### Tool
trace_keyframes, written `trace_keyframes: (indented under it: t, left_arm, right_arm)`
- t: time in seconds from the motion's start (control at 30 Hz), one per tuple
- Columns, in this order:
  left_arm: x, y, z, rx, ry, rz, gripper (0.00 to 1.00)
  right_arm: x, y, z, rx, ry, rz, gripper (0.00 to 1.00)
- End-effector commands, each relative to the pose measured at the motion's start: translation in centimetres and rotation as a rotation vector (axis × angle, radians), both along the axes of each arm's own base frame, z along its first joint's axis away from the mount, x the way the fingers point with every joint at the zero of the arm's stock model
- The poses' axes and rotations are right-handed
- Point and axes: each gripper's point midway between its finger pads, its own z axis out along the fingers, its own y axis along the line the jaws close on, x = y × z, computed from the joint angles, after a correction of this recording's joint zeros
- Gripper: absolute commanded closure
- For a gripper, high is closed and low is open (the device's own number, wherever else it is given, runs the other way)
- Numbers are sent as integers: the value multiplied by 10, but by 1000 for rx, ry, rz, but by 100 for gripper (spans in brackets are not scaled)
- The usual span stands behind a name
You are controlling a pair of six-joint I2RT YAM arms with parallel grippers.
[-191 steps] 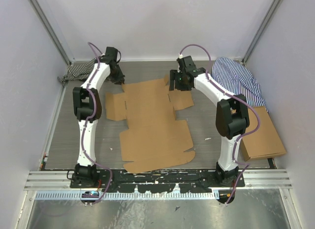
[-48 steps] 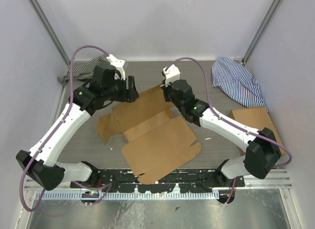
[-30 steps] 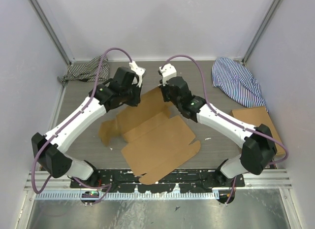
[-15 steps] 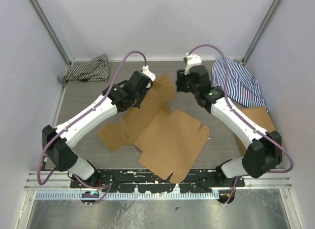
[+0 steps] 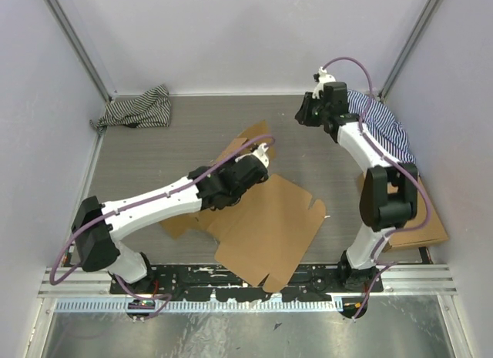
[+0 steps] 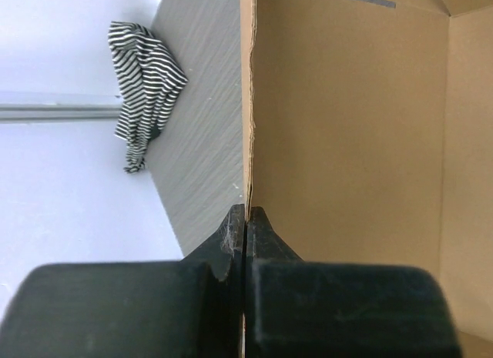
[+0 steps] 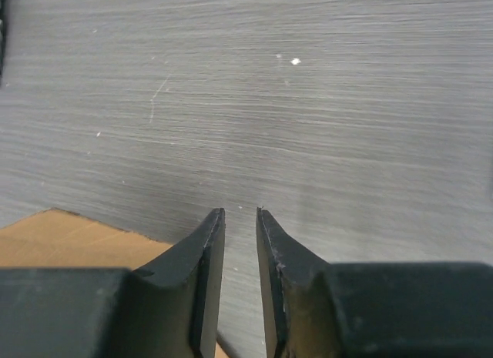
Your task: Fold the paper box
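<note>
Top external view: the paper box [image 5: 269, 223] lies near the middle of the tabletop [image 5: 154, 158]. Most of its brown sheet is flat toward the near edge, and one far panel stands up off the surface. The left arm stretches in from the near left corner to reach it. Seen from the left wrist view, the left tool [image 6: 245, 219] is pinched tight on the rim of that raised panel, with only the thickness of the cardboard between its jaws. The grip appears meant to stand the wall up along its crease while the sheet's own weight anchors the rest. Farther back on the right, the right tool [image 7: 239, 214] hovers over bare grey surface, jaws narrowly parted and gripping nothing. A corner of cardboard shows just beside it in its own camera, apart from the fingers. It is moving clear of the fold, ready to take a second flap. A plain cardboard rectangle [image 5: 427, 227] lies at the right edge. A striped cloth [image 5: 135, 112] and a blue-striped cloth [image 5: 394, 146] occupy the far corners.
</note>
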Motion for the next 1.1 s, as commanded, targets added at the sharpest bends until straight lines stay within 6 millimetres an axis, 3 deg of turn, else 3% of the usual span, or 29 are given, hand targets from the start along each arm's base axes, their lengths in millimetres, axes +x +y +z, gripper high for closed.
trace_keyframes:
  t: [0.0, 0.1, 0.27, 0.5, 0.8, 1.07]
  left_arm:
    - [1, 1, 26, 35, -162, -36, 100]
    - [0, -1, 32, 19, -184, -55, 100]
    - [-1, -5, 42, -6, -231, -98, 100]
    - [1, -11, 28, 64, -203, -123, 100]
    - [4, -16, 10, 161, -159, -132, 100]
    - [5, -15, -2, 215, -145, -107, 100]
  right_arm:
    - [28, 34, 19, 159, -80, 285, 73]
    - [37, 47, 6, 248, -71, 416, 73]
    - [37, 76, -6, 372, -54, 633, 71]
    - [37, 92, -5, 447, -79, 722, 68]
    - [6, 127, -34, 446, 2, 825, 68]
    - [-33, 117, -54, 366, 53, 794, 68]
